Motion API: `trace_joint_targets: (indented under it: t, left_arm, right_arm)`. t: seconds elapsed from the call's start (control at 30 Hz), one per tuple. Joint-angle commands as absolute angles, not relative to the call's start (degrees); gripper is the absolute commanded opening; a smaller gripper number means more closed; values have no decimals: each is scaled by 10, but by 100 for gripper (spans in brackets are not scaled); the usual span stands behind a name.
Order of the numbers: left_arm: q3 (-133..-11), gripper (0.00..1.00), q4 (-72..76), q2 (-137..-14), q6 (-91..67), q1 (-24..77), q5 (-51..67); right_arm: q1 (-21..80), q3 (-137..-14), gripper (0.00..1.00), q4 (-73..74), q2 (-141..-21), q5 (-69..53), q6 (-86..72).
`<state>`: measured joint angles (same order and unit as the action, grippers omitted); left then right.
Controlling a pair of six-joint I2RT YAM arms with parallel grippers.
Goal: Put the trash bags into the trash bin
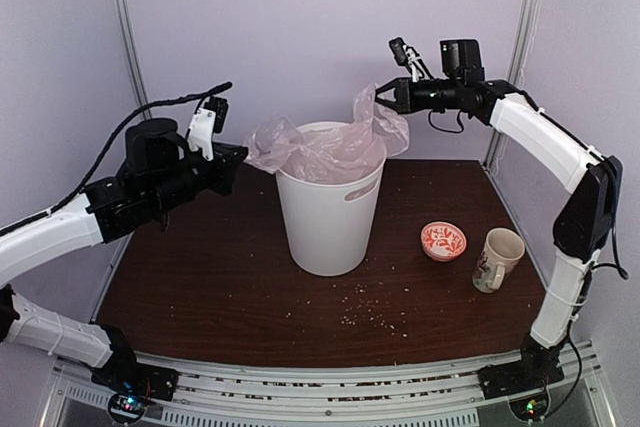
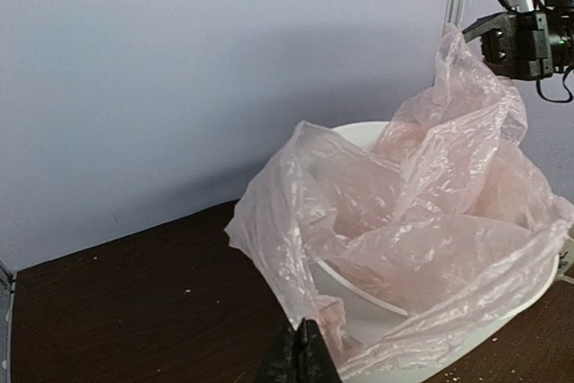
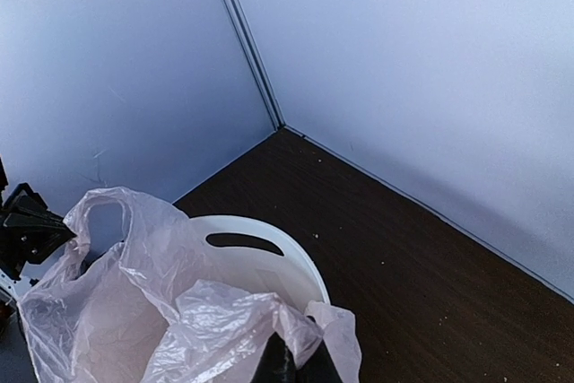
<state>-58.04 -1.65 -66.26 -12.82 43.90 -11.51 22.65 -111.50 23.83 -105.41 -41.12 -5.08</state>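
Trash bag, thin translucent pale-pink plastic (image 1: 330, 152), is sitting partly inside the tall white round plastic bin (image 1: 330, 217), which is standing mid-bench (image 1: 200, 287), slightly toward the far edge. Most of the film is bunching above the rim. One lobe is spilling outside on the left, and another is rising in a peak at the far-right side.

Left gripper (image 1: 243, 154) is clenching with its fingers fully together, apparently pinching the left lobe's edge just outside the rim. Right gripper (image 1: 383, 97) is clamping the raised peak above the far-right rim.

Step in hand, as judged: drawing the bag's edges apart over the rim. Doing it well is meaning bringing both pinched corners outward over the rim, then pushing down the centre, not dragging the bin sideways. The bin is tapering to a narrow base, so a side pull is risking a tip. Releasing should be waiting until the film is over the rim, since crinkly plastic is likely springing back.

Bag is looking crumpled, glossy and many-folded, with the bin wall showing through. A handle loop (image 3: 79, 213) is showing on the left lobe. Lettering is not readable.
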Motion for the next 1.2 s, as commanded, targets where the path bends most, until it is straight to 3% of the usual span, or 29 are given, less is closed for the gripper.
trace_joint_targets:
  t: [0.0, 0.2, 0.4, 0.77, 1.17]
  left_arm:
    - [-596, 0, 5, -708, -122, 399, -163]
    - [-654, 0, 7, -801, -136, 339, -123]
    - [-665, 0, 27, -855, -139, 333, -81]
    - [-592, 0, 37, -875, -192, 327, -32]
    - [-514, 0, 58, -835, -224, 327, 47]
  right_arm:
    - [218, -1129, 0, 177, -1077, -414, -74]
    - [198, -1199, 0, 170, -1160, -423, -105]
    - [196, -1192, 0, 175, -1193, -421, -106]
    - [190, -1007, 0, 153, -1119, -431, -85]
    - [186, -885, 2, 154, -1034, -462, -66]
